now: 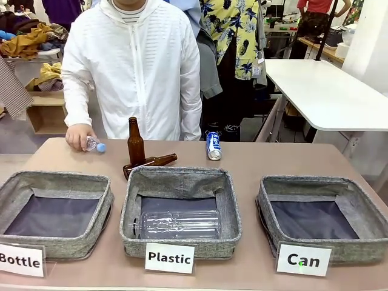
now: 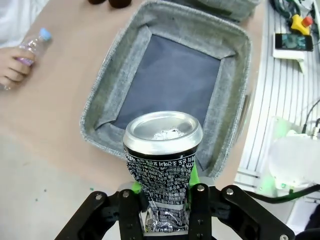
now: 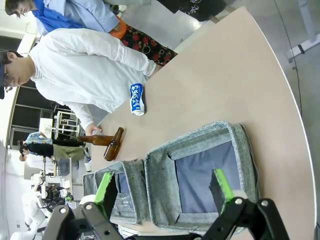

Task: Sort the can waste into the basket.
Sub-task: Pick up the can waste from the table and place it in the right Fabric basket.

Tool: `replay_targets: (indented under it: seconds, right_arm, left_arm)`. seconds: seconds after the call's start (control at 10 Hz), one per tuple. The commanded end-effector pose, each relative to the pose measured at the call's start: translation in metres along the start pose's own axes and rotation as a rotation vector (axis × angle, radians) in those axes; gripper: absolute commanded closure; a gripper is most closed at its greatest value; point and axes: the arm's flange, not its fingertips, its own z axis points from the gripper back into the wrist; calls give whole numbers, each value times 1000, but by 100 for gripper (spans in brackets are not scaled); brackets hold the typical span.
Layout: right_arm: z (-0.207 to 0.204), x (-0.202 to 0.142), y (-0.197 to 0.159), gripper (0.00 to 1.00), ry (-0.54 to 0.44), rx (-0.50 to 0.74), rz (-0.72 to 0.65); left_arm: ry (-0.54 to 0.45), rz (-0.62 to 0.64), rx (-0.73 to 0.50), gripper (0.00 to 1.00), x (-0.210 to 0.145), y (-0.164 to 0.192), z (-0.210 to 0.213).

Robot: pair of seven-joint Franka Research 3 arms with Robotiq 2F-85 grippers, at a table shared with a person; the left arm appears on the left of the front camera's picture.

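Two cans: one is sitting clamped in the left claw (image 2: 164, 184), one is lying loose on the worktop (image 1: 273, 160).
Green pads (image 2: 136, 188) are squeezing the black can (image 2: 162, 150) by its dented lower half, above the rim of an empty grey basket (image 2: 227, 115). Right claw (image 3: 162, 190) is hovering, fingers (image 3: 103, 187) apart, off to the side of the Can basket (image 3: 200, 136); the blue-and-white can (image 1: 213, 146) is lying well beyond it, near the person (image 1: 133, 73).

The left end effector (image 2: 164, 182) has black linkages, green pads (image 2: 192, 176), silver screws.

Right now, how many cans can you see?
2. A blue and white can lies on the table near the person; a black can is held in the left fingers. More may be hidden.
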Motion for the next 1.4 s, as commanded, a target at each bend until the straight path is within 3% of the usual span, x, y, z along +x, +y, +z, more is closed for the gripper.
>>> replay_targets:
  seconds: [0.0, 0.2, 0.3, 0.4, 0.6, 0.7, 0.8, 0.9, 1.1, 1.2, 1.3]
  right_arm:
    - [0, 3, 0, 0, -12, 25, 20]
    - [0, 0, 0, 0, 0, 0, 0]
    - [24, 5, 19, 0, -16, -47, 78]
    - [47, 6, 28, 0, 65, -127, 128]
    - [98, 0, 22, 0, 166, -90, 198]
    - [124, 1, 12, 0, 178, -31, 190]
    - [138, 6, 2, 0, 108, -3, 146]
    - [98, -4, 23, 0, 143, -95, 165]
    - [98, -4, 23, 0, 143, -95, 165]
    - [98, -4, 23, 0, 143, -95, 165]
    - [98, -4, 23, 0, 143, -95, 165]
  left_arm:
    - [-4, 1, 1, 68, 0, 0, 0]
    - [-23, -79, 37, 68, 55, -53, -19]
    - [-6, -167, 67, 68, 86, -82, -26]
    - [-13, -266, 68, 68, 121, -108, -34]
    - [-50, -378, 27, 68, 170, -131, -53]
    - [-72, -372, 41, 68, 191, -132, -63]
    - [-58, -364, 63, 68, 200, -126, -60]
    - [-74, -292, 64, 68, 190, -102, -39]
    - [-70, -77, 108, 68, 123, -52, 9]
    - [-87, -72, 84, 68, 88, -42, 35]
    - [-141, 31, 160, 68, 47, -35, 51]
